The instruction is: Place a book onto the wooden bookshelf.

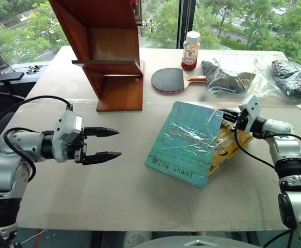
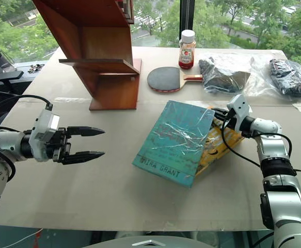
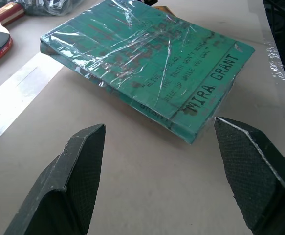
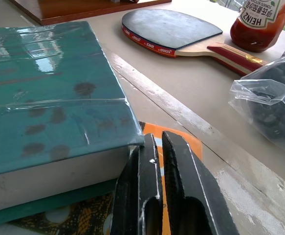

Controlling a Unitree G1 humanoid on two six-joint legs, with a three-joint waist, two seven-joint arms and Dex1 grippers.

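The teal book (image 1: 184, 140), wrapped in shiny plastic and lettered "MIRA GRANT", lies in the middle of the table. Its right side rests on a smaller yellow book (image 1: 228, 146), so it lies tilted. My right gripper (image 1: 225, 114) is shut with nothing in it, and its fingertips (image 4: 149, 147) sit close against the book's far right corner, above the yellow cover. To the left of the book, my left gripper (image 1: 115, 143) hovers open and empty, pointing toward it across a gap of bare table. The wooden bookshelf (image 1: 110, 57) stands at the back left.
A table tennis paddle (image 1: 169, 80) lies right of the bookshelf's base. Behind it stands a ketchup bottle (image 1: 190, 50). Two plastic bags of dark things (image 1: 226, 77) (image 1: 292, 77) lie at the back right. The table's front edge (image 1: 140, 227) is near.
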